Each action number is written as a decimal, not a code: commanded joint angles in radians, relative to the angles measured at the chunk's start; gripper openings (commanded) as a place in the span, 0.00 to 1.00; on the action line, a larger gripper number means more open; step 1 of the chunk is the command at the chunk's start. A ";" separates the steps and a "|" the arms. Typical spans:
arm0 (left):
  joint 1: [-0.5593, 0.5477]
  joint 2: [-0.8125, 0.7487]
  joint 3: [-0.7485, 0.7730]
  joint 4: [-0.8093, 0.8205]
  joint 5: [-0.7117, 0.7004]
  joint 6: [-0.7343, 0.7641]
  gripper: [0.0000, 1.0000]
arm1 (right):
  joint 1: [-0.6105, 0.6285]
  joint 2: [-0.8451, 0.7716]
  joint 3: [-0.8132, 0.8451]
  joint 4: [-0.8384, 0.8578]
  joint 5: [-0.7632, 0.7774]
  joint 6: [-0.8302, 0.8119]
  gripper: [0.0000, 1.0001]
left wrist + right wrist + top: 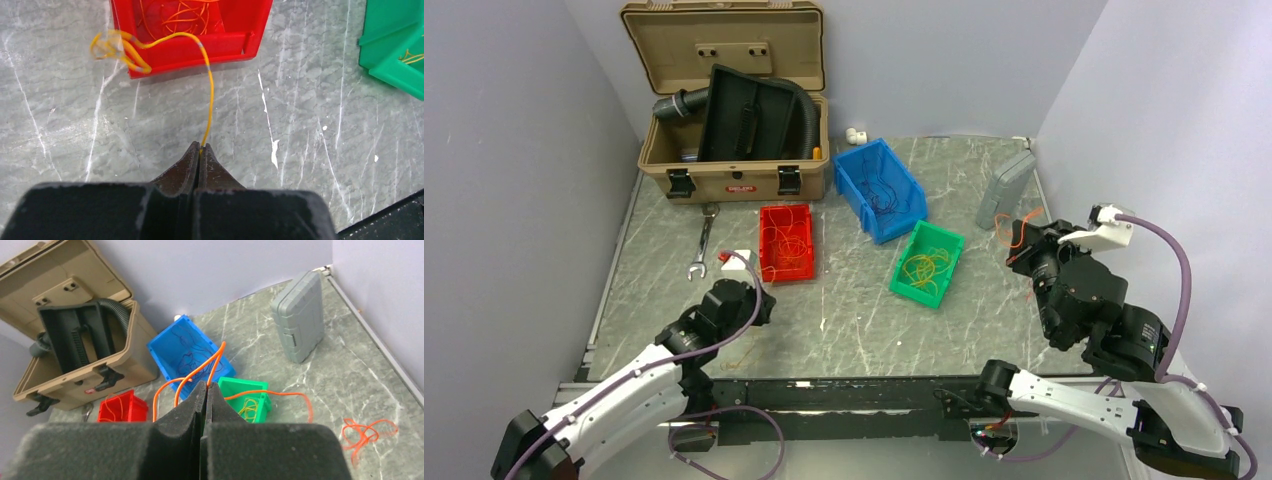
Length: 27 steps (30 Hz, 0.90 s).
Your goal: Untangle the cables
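My left gripper [200,146] is shut on a thin yellow cable [211,95]. That cable arcs up over the front wall of the red bin [190,52] to a small yellow tangle [117,47] at the bin's left corner. In the top view the left gripper [759,300] sits just in front of the red bin [785,242]. My right gripper [205,385] is shut on orange cables [200,369] that loop out to both sides. It is raised at the right [1021,240], near the grey case. A loose orange tangle [367,432] lies on the table.
A blue bin [879,188] holds dark wires and a green bin [927,262] holds yellow ones. An open tan toolbox [729,110] with a black hose stands at the back left. A grey case [1006,188] lies at the back right. A wrench [703,240] lies left of the red bin.
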<state>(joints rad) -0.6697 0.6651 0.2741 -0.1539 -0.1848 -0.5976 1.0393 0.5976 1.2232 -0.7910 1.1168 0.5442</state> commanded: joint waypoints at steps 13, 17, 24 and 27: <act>0.010 -0.064 0.213 -0.111 0.093 0.140 0.00 | 0.001 0.196 0.065 0.159 -0.443 -0.174 0.00; 0.009 -0.075 0.275 -0.212 -0.016 0.144 0.00 | 0.000 0.270 0.085 0.239 -0.547 -0.217 0.00; 0.009 -0.094 0.367 -0.317 -0.092 0.160 0.00 | 0.001 0.447 0.164 0.356 -0.657 -0.280 0.00; 0.010 -0.101 0.399 -0.355 -0.097 0.160 0.00 | -0.002 0.520 0.208 0.402 -0.688 -0.305 0.00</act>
<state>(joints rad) -0.6624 0.5816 0.6071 -0.4431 -0.2375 -0.4561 1.0389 1.0542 1.3563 -0.5125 0.5076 0.3016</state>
